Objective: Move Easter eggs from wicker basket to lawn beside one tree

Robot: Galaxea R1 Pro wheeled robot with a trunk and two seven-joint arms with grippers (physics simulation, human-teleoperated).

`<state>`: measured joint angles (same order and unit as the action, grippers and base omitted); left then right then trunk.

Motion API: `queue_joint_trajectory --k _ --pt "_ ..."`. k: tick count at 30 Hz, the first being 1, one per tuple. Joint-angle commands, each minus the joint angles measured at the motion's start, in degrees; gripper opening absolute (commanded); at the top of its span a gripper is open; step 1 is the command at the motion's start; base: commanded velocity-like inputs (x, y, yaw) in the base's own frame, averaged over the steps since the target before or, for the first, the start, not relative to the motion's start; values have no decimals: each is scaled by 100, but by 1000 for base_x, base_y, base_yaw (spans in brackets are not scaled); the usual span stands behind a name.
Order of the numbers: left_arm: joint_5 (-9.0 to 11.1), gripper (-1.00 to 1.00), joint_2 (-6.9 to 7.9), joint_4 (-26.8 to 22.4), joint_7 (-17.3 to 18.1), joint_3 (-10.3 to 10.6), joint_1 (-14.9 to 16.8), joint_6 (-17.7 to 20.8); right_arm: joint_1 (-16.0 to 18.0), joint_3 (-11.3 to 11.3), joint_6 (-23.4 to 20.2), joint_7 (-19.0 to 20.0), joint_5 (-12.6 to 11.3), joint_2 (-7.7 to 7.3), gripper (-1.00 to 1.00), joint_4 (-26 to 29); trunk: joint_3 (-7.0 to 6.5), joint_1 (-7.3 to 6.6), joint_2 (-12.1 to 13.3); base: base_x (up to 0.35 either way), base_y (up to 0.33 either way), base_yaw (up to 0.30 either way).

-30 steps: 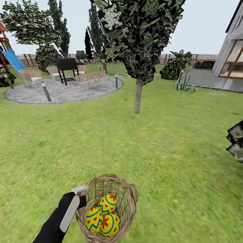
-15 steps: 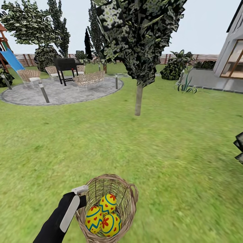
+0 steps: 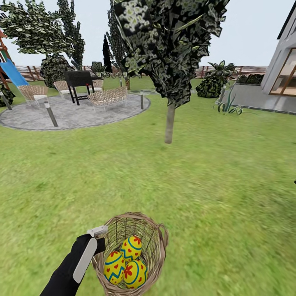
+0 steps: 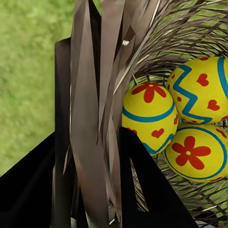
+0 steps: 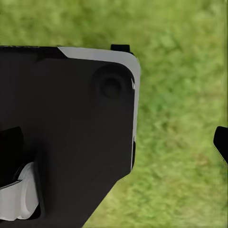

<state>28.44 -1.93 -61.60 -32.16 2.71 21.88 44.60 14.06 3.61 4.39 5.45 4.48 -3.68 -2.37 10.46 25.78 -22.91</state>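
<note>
My left claw (image 4: 95, 156) is clamped on the wicker basket (image 3: 158, 238) rim, basket carried over the lawn (image 3: 213, 176). Three Easter eggs (image 3: 125, 263) inside: smooth, round, likely slippery; grip across the middle. Tree (image 3: 169, 123) ahead. Right claw's state: can't tell.

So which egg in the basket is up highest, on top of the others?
The egg at the back of the wicker basket, farthest from the robot. It has small red hearts and rides above the other two eggs, which lie side by side below it.
</note>
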Motion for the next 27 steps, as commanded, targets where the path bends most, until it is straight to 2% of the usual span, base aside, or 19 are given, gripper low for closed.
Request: queue_joint_trajectory --k 1,27 --pt "21 -100 0 -1 -1 1 1 -13 0 0 0 0 0 1 100 0 0 0 -1 331 0 0" --pt "21 -100 -9 -1 -1 19 1 3 0 0 -1 0 0 8 100 -9 0 0 -1 331 0 0"
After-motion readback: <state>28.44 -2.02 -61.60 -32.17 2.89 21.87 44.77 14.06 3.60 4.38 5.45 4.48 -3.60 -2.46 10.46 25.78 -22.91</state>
